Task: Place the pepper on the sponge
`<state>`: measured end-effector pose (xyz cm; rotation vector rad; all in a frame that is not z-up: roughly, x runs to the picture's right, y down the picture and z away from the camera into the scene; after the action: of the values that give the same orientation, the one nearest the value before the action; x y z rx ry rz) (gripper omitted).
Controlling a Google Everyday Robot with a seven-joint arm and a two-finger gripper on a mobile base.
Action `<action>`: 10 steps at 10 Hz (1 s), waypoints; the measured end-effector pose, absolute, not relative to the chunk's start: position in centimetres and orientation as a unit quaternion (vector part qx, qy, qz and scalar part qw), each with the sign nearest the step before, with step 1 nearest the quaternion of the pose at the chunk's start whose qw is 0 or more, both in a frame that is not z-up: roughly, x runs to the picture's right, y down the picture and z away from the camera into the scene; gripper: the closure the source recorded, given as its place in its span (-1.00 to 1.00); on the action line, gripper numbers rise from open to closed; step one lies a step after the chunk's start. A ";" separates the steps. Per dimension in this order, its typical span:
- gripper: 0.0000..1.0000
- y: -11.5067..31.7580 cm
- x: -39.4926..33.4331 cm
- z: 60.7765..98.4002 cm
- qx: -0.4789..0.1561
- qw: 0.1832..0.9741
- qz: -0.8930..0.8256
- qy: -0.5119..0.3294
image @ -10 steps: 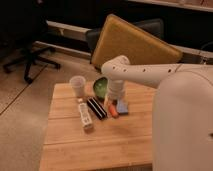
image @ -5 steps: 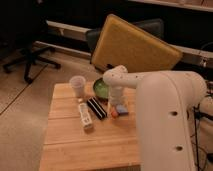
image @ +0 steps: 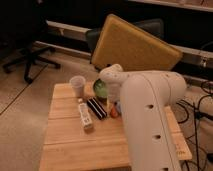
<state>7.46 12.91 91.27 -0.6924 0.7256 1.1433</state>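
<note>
1. A wooden slatted surface (image: 70, 145) carries all the items, which sit grouped toward its far half.
2. The robot's white arm (image: 150, 115) fills the right side of the view. Its rounded joint reaches over the far middle of the surface and blocks much of what lies below it.
3. The gripper (image: 118, 104) is low at the surface under that joint, right at the pepper and mostly hidden by the arm. Whether it is spread or pressed together cannot be told, nor whether it is touching anything.
4. The pepper (image: 114, 111), a small orange-red piece, shows at the left edge of the arm, down at surface level just right of the black bar.
5. The sponge shows only as a sliver just right of the pepper, as the arm covers most of it.
6. The black bar (image: 96, 108) lies flat and angled, between a white bottle (image: 85, 115) lying on its side to its left and the pepper to its right.
7. A green bowl (image: 100, 89) sits behind the black bar, partly hidden by the arm's joint.
8. A pale cup (image: 77, 85) stands upright left of the bowl, near the far left corner.
9. Behind the surface, a large yellow panel (image: 135, 47) leans tilted against a dark chair (image: 92, 37).
</note>
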 end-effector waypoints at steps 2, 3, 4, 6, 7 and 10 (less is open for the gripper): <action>-0.30 12.6 7.3 91.6 -0.314 0.725 0.516 0.331; -0.30 12.2 7.1 91.6 -0.313 0.727 0.514 0.332; -0.30 11.8 7.0 91.5 -0.311 0.729 0.511 0.334; -0.30 11.0 6.3 91.0 -0.305 0.735 0.500 0.341; -0.30 10.7 6.2 90.7 -0.302 0.738 0.495 0.345; -0.30 10.9 5.4 90.3 -0.305 0.740 0.483 0.355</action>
<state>5.37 10.94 90.32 -0.6680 0.7787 1.0587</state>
